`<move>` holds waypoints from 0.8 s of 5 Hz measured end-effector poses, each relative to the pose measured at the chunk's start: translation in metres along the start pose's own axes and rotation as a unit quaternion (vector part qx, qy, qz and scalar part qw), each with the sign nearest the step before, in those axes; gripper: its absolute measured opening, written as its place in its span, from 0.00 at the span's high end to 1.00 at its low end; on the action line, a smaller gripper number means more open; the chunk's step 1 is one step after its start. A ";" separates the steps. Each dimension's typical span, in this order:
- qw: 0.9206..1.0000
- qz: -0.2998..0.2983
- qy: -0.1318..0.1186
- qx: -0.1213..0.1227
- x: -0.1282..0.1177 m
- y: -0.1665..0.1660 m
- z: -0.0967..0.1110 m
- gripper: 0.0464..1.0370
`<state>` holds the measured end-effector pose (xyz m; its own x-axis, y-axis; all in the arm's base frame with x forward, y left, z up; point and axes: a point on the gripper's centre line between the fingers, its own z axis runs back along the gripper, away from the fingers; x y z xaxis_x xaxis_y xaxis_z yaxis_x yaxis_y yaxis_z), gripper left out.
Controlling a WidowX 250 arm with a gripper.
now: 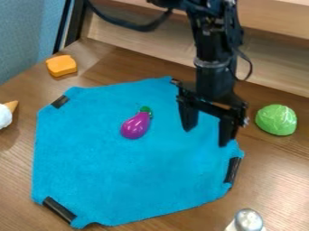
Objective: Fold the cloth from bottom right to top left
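The soft blue fabric cloth (120,171) looks light and limp; pinch its bottom-right edge (212,194). The black pincer (207,136) stands apart.

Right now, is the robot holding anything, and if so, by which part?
Nothing is held: the tool hangs open over the blue cloth.

Soft, fairly bright light spreads evenly over the blue cloth (127,176), with small glints on the toy eggplant (134,128), pale sheen across the wooden tabletop's (278,171) lower right, and soft shadow below the toy ice-cream cone (5,115).
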<state>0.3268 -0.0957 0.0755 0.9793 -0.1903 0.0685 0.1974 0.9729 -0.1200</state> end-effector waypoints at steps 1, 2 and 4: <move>1.000 0.009 0.010 -0.002 -0.001 -0.021 -0.018 0.04; 0.999 0.031 0.012 -0.001 0.000 -0.030 -0.030 0.04; 0.999 0.045 0.024 0.015 0.001 -0.035 -0.049 0.07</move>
<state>0.3226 -0.1361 0.0315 0.9942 -0.1067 0.0117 0.1073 0.9897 -0.0948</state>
